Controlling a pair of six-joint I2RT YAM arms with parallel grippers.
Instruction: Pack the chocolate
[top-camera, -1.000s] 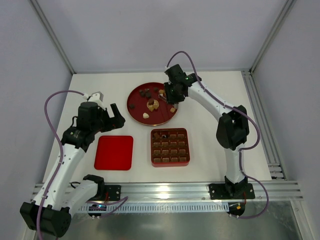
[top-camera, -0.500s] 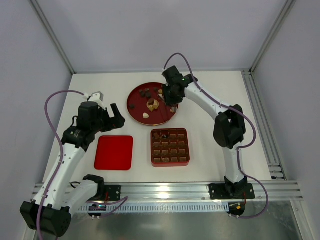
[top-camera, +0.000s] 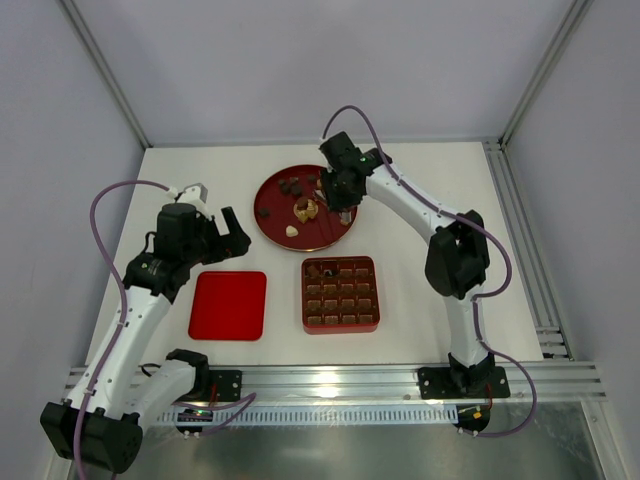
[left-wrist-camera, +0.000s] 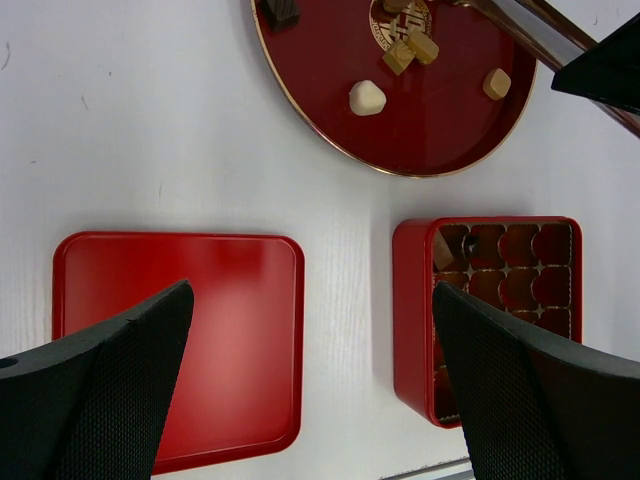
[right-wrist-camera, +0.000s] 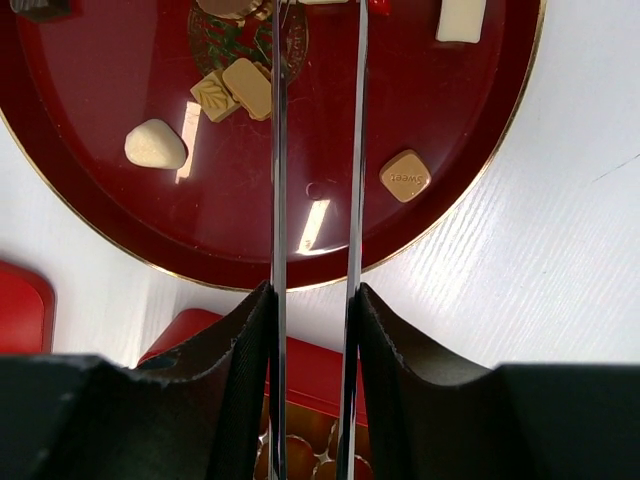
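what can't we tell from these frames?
- Tips of the thin metal tongs: cut off by the right wrist view's top edge; right gripper hides them from above.
- Filled cells of the square red box: too small from above; left gripper's finger covers part.

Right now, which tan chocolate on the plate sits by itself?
The diamond-shaped chocolate with lettering, near the rim of the plate; the other two tan pieces touch each other by the centre.
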